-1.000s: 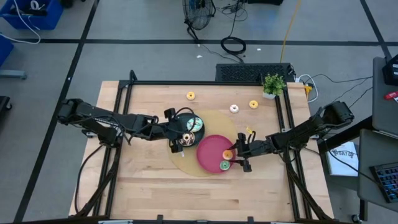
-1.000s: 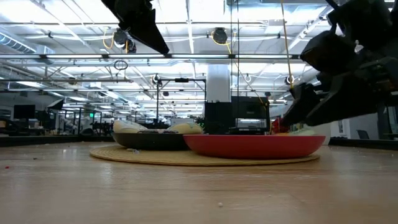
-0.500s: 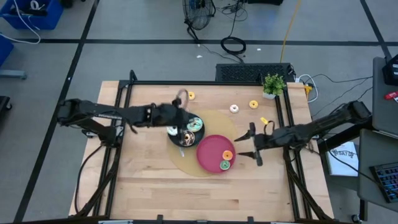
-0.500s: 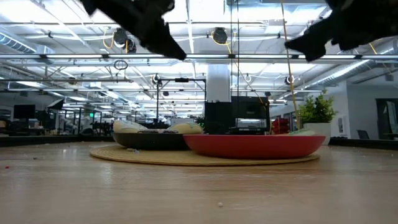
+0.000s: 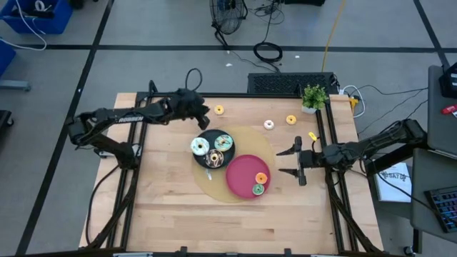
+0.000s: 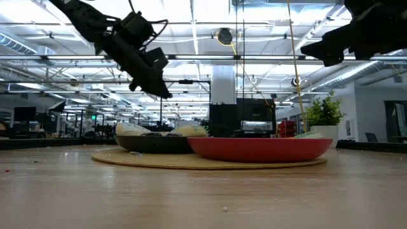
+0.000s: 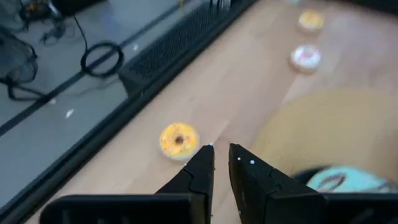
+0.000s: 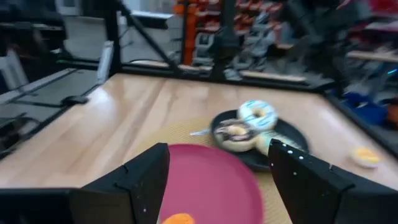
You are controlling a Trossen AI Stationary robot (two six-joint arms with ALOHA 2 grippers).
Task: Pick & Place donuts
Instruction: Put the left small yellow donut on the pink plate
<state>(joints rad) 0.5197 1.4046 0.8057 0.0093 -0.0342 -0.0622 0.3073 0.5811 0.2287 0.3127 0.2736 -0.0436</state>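
My left gripper [image 5: 205, 109] [image 7: 221, 153] hangs shut and holds nothing, above the table near its far edge. It stands just left of a loose yellow donut [image 5: 218, 109] [image 7: 179, 140]. My right gripper [image 5: 284, 161] [image 8: 217, 152] is open and holds nothing, right of the red plate [image 5: 239, 171], pointing level toward it. An orange donut [image 5: 261, 178] and a green donut [image 5: 257, 189] lie on the red plate. The black plate [image 5: 207, 134] holds a white-teal donut [image 5: 200, 147], a teal one [image 5: 223, 142] and a brown one [image 5: 214, 158].
Both plates sit on a round tan mat [image 5: 260, 139]. Two more donuts, pink-white [image 5: 269, 124] and yellow [image 5: 290, 120], lie loose near the far edge. A small potted plant [image 5: 314, 96] stands at the far right corner. Bare wood lies toward the near edge.
My left gripper has swung from over the black plate toward the table's far edge, to beside the loose yellow donut, staying shut. My right gripper has drawn back from the red plate toward the right edge and risen, staying open. The orange donut stays on the red plate.
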